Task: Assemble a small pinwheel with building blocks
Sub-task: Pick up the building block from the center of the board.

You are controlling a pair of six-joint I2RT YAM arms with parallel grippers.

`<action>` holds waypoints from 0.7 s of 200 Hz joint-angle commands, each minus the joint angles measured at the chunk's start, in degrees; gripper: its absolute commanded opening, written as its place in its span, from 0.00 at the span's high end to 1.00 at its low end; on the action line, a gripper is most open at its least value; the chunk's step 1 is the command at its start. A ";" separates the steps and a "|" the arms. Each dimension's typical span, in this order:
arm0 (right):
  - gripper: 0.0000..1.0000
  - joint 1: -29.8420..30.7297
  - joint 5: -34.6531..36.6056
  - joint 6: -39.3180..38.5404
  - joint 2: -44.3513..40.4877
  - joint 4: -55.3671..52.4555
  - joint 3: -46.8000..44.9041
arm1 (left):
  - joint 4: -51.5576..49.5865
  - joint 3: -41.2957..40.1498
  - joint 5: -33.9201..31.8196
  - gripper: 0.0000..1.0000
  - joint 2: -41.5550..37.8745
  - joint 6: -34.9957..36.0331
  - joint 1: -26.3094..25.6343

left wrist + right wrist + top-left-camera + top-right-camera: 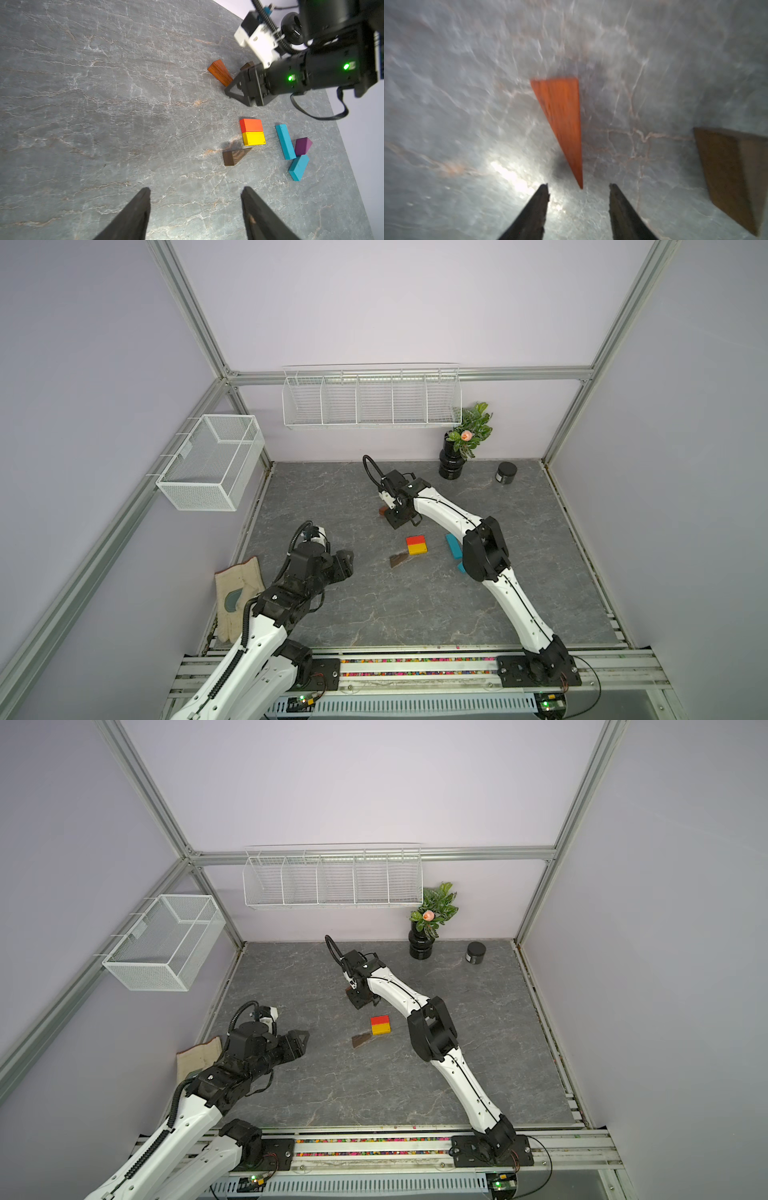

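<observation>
Nearest the base, the left gripper [195, 190] hangs well above the grey marble-look tabletop [374, 614] with its jaws spread and nothing in them. It looks parked there so it isn't in the other arm's way.

A bit further out is all there is of the pinwheel so far: the red-and-yellow square of two short blocks [252, 132], pushed flush together as the hub. A dark brown wooden wedge [233, 156] lies flat with its thin tip right at the yellow corner. Whether it's touching is hard to call, but it reads like the first blade.

Off to the side of the hub are the spare parts in a loose clump: the long teal bar [285, 142], the short teal bar [298, 167] and the purple wedge [303, 146], all bunched together. Probably stem pieces and a blade waiting their turn.

Further back, the right gripper [579, 185] points down at an orange-brown wooden wedge [562, 120] lying flat. Its jaws are apart, with the wedge's thin tip just reaching between them and nothing pinched. Another brown wedge [733, 176] sits just beside it. A fair guess is that's the next blade getting lined up.
</observation>
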 commanded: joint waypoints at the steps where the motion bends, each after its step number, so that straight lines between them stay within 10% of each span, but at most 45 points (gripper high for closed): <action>1: 0.44 -0.41 -1.14 0.25 5.59 -5.17 9.62 | 1.31 -0.42 0.10 0.28 -0.18 -0.26 0.34; 62: 0.50 -1.01 -2.68 1.72 13.19 -8.47 20.30 | 1.56 -0.21 0.60 0.27 0.97 0.17 0.35; 140: 0.87 -0.98 -1.70 0.91 11.93 -8.34 20.21 | 1.77 -0.59 0.73 0.27 1.05 -0.17 0.27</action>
